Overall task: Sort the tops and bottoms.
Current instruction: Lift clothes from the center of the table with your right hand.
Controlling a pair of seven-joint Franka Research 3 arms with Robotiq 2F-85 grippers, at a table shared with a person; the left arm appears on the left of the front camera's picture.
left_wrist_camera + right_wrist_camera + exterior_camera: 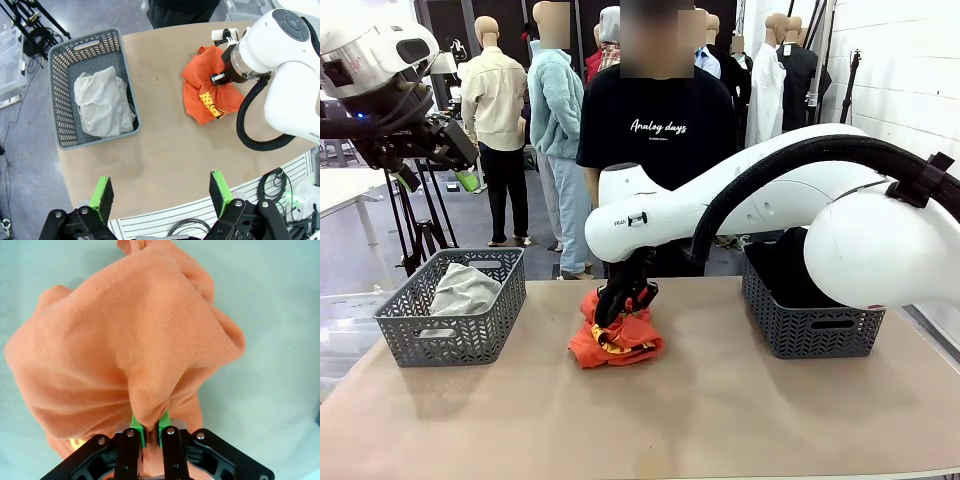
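orange-red top (616, 338): crumpled heap with a small yellow print, lying on the tabletop (700, 420) between the two grey baskets, nearer the middle than either. right gripper (149, 432): down on the heap from above, jaws together and clamped on a pinched ridge of the orange cloth, the green pads almost meeting around the fold; most of the garment hangs loose around the pinch and rests on the tabletop. left basket (410, 320): to the left of the orange top, holding the light grey top (466, 288), bunched toward one end. right basket (800, 335): to the right of the orange top, holding dark cloth (790, 265), apparently the bottoms, partly hidden by the right arm so the pieces cannot be told apart. left gripper (162, 197): high above the near edge of the tabletop, well apart from the orange top, jaws wide apart and holding nothing. person in a black lettered t-shirt (658, 125): standing at the far side, behind the orange top. judged step: lifting the orange top for carriage to the left basket with the grey one. risks: the pinch takes only a thin fold, so the cloth could slide out under its own weight on the lift; trailing cloth could drag on the tabletop or catch the left basket's rim and leave the top draped over the wall; a release too far right would mix it with the dark cloth.
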